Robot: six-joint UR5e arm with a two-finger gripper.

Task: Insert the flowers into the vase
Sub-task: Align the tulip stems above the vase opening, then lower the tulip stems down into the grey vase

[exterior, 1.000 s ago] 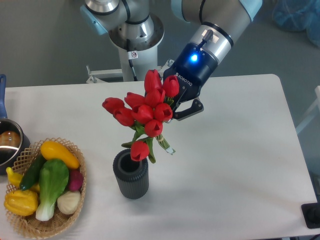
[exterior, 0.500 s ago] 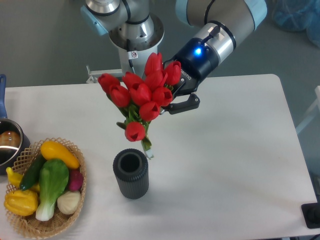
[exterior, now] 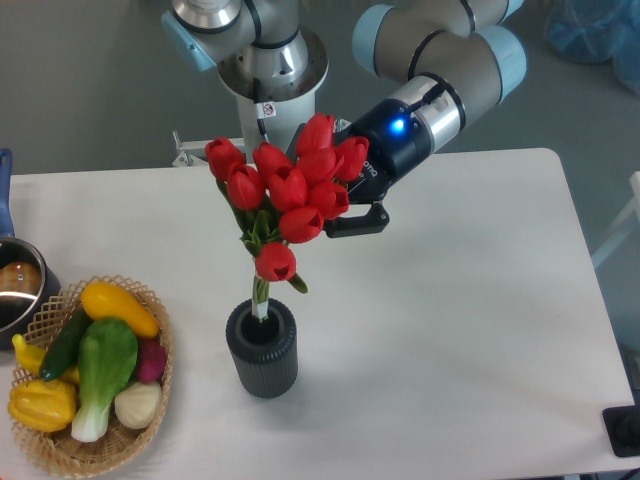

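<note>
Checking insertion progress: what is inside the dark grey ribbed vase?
A pale green stem end of the red tulip bunch enters the dark grey ribbed vase mouth. How deep it reaches is hidden by the wall.

Smooth, waxy-looking red flowers [exterior: 290, 190], matt dark grey ribbed vase [exterior: 262, 350], smooth white matt bench [exterior: 470, 300], woven wicker basket [exterior: 155, 395] of glossy vegetables [exterior: 105, 365], shiny metal pot [exterior: 15, 290], glossy black pincer [exterior: 345, 215]

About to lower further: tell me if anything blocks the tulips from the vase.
Nothing visible does. The tulips, held by the gripper, already have their stems entering the open mouth of the vase.
</note>
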